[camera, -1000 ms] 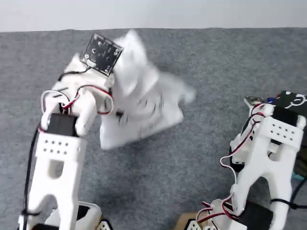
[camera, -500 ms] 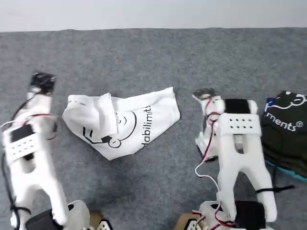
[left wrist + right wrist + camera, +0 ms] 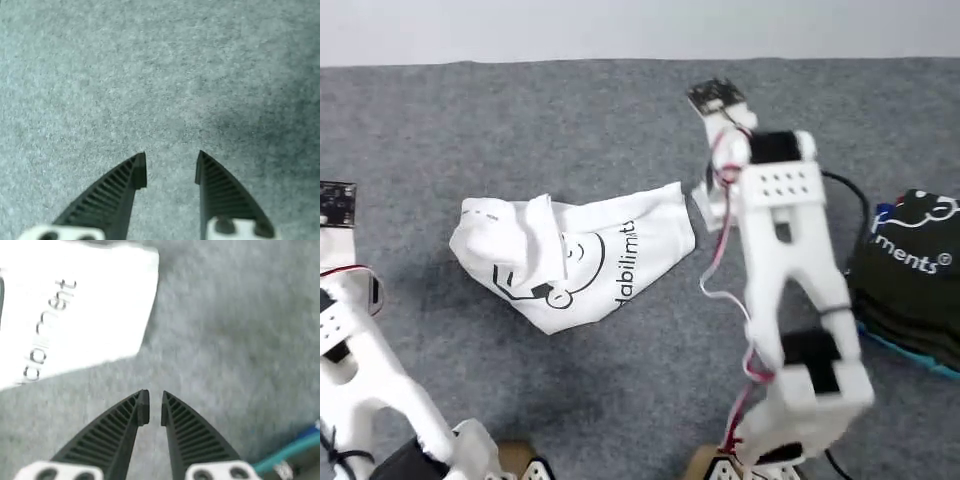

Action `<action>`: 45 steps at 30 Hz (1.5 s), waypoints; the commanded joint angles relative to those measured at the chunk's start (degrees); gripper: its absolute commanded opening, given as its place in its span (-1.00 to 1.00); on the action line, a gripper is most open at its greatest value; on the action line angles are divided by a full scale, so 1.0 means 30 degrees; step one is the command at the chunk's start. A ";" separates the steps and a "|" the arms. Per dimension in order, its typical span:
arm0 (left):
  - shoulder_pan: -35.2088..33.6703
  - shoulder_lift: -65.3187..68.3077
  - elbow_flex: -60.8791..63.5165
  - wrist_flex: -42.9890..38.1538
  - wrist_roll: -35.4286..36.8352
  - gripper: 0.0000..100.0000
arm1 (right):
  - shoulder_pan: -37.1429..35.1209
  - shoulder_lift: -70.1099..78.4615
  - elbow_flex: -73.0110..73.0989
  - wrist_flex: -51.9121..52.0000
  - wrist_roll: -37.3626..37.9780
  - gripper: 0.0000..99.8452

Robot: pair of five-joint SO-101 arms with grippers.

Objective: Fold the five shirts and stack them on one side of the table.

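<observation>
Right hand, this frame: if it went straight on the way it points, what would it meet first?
Probably the bare grey mat, just beside the white shirt's corner. The right hand aims down past that edge, though depth is hard to judge.

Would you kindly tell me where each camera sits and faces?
High view: fixed above the table, looking down on left arm, right arm, white shirt, dark stack.
Left wrist view: on the left arm, facing the table past its open left claw.
Right wrist view: on the right arm, facing the shirt's corner past its barely parted right claw.
Shared: high and right wrist views both show the shirt.
</observation>
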 commanded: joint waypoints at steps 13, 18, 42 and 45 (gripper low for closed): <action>0.1143 -0.0059 -0.1333 -0.0674 0.0264 -0.67 | -0.1861 0.9978 -1.4447 0.4762 0.6974 -0.54; 0.1289 -0.0059 -0.1363 -0.0674 0.0264 -0.67 | -0.2505 1.1473 -1.6674 0.5553 0.8733 -0.54; 0.2667 -0.0059 -0.1187 -0.0996 0.0264 -0.74 | -0.2418 1.4608 -1.7172 0.1040 1.2689 -0.54; 0.2960 -0.0059 -0.1187 -0.0996 0.0264 -0.74 | -0.2330 1.4110 -1.7172 0.1011 1.2747 -0.54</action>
